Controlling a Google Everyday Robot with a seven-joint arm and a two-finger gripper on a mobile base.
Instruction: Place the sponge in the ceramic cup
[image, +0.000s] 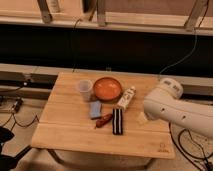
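Note:
The light-blue sponge (96, 109) lies flat near the middle of the wooden table (75, 135). The whitish ceramic cup (84, 90) stands upright just behind it and to its left, with a small gap between them. My white arm (167, 105) bulges over the table's right side, well to the right of both. Only a fingertip of my gripper shows; the rest is hidden behind or below that arm housing. Nothing is held, and the sponge lies free.
A wide orange bowl (107, 89) sits right of the cup. A white carton-like bottle (126, 98) lies beside the bowl. A black-and-white striped bar (117, 121) and a reddish sausage-shaped item (104, 120) lie just right of the sponge. Cables run along the floor on both sides.

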